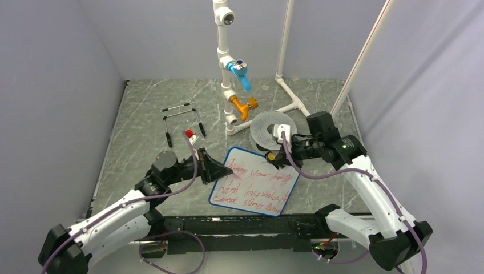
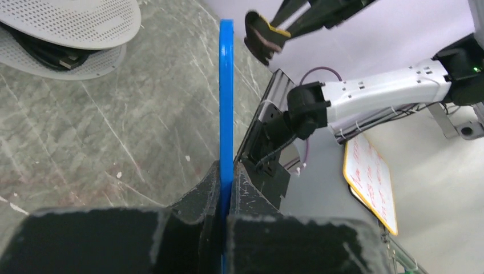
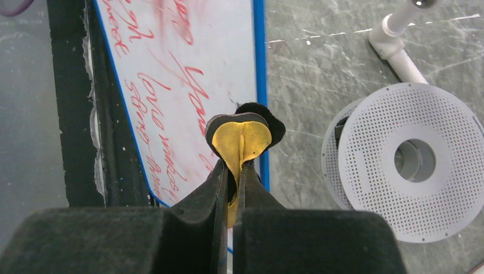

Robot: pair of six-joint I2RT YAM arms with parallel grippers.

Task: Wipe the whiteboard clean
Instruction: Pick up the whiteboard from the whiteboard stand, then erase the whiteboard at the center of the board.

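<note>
1 whiteboard [image 1: 254,181] is held up skewed in the air above the middle of the near edge of the table [image 1: 142,148], its near side over the black rail [image 1: 228,225] there. Red handwriting covers it, with the far rows smeared pink.

The left gripper [image 1: 212,169] is clamped on the board's blue frame [image 2: 226,103] at the left side, jaws pressed tight on the thin edge. The right gripper [image 1: 281,157] is clenched on 1 eraser pad [image 3: 242,134], yellow with black felt, over the board's far right corner. Whether the felt touches the surface I cannot tell.

Just beyond that corner, right of centre, sits 1 round grey perforated disc [image 1: 273,128] with a 2nd like it underneath, close behind the right gripper.

Left of centre lie 1 small red item [image 1: 189,133] and, just past it, 1 wire stand [image 1: 178,112].

Toward the far edge rises 1 white pipe frame [image 1: 224,51] carrying 2 valves: 1 blue [image 1: 241,71] above 1 orange [image 1: 244,106].
</note>
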